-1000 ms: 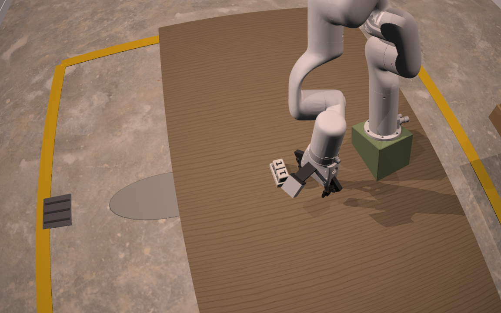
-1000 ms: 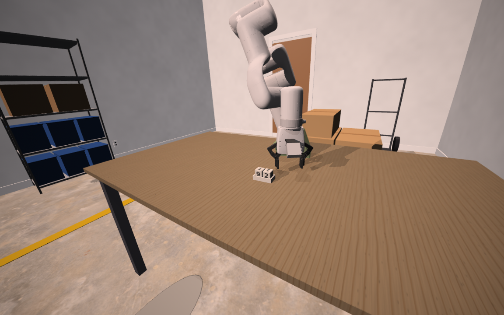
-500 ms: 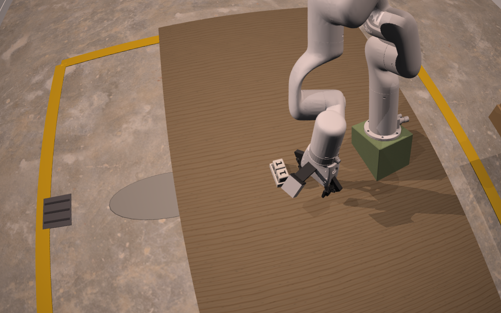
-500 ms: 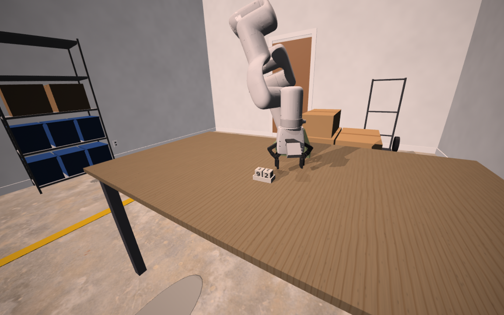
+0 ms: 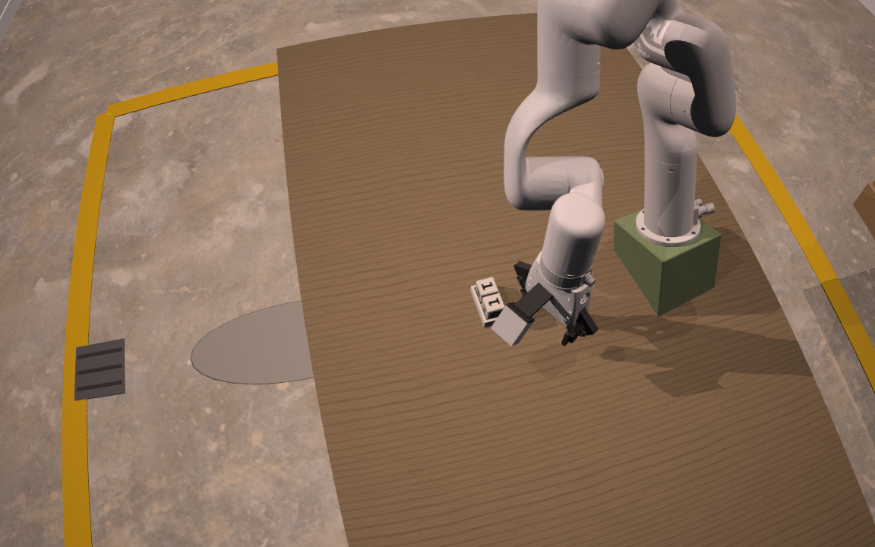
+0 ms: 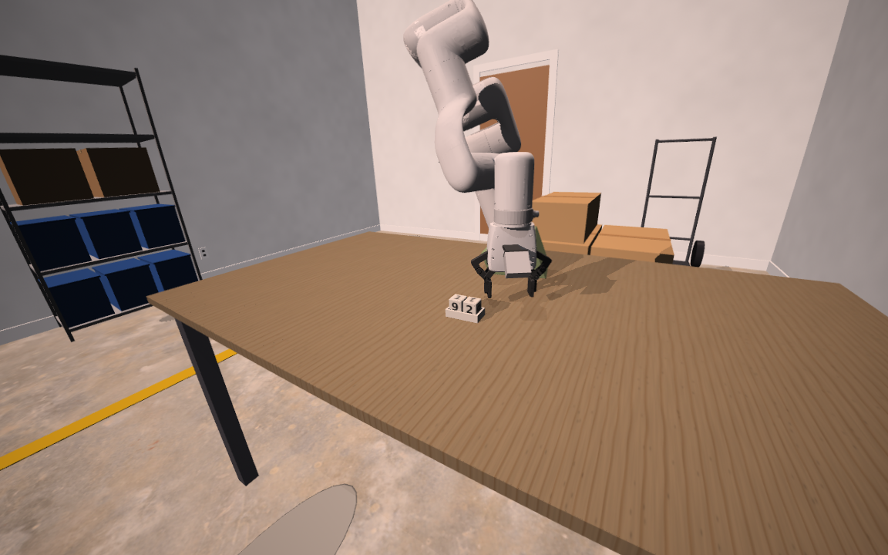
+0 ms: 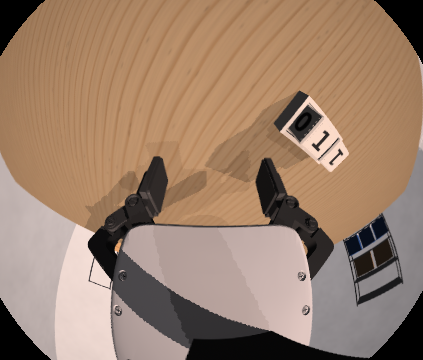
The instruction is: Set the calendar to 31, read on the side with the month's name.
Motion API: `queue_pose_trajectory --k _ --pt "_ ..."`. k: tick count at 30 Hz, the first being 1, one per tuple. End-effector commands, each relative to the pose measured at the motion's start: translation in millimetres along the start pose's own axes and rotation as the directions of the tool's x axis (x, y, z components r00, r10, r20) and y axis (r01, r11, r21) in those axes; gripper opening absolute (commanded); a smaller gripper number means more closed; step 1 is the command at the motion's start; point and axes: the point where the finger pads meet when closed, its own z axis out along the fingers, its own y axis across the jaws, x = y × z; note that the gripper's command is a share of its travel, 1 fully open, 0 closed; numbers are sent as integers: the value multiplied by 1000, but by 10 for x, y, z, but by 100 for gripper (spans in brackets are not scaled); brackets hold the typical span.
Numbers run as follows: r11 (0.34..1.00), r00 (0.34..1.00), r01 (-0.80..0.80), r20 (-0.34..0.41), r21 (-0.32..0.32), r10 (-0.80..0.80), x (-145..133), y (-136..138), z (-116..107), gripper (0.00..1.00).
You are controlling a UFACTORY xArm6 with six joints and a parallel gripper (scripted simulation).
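one arm (image 5: 573, 231) (image 6: 514, 183), bent at its joints, positions its end section pointing down over the table (image 5: 393, 272) (image 6: 571, 379) (image 7: 196, 75). its gripper (image 5: 544, 318) (image 6: 509, 294) (image 7: 212, 168) hangs above the table top, near the tray (image 5: 481, 307) (image 6: 463, 315) (image 7: 287, 112) and on the side of it toward the robot's base. fingers: wide open, nothing between them, both apart from the tray. in the exterior view the tray lies to the left of the fingers and nearer the camera; in the wrist view it lies beyond the right-hand finger, outside the gap.

the tray is pale and sits flat on the table. two pale cubes with dark digits stand in the tray, side by side, their upper parts above its rim. on the tray's long side facing the exterior camera, the left cube (image 5: 486, 286) (image 6: 456, 304) (image 7: 336, 154) reads 9 and the right cube (image 5: 492, 303) (image 6: 471, 305) (image 7: 322, 141) reads 2. each top face bears a 1. at the tray's shaded end, the right cube's side face shows 0. no month's name is legible; the date on that side cannot be told.
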Motion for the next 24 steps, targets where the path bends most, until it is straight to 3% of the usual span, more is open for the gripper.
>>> queue_pose_trajectory --k 1,18,24 --pt "1000 1000 0 -3 0 0 12 1 -7 100" --pt "1000 1000 0 -3 0 0 12 1 -12 100" --pt "1000 1000 0 -3 0 0 11 1 -157 100"
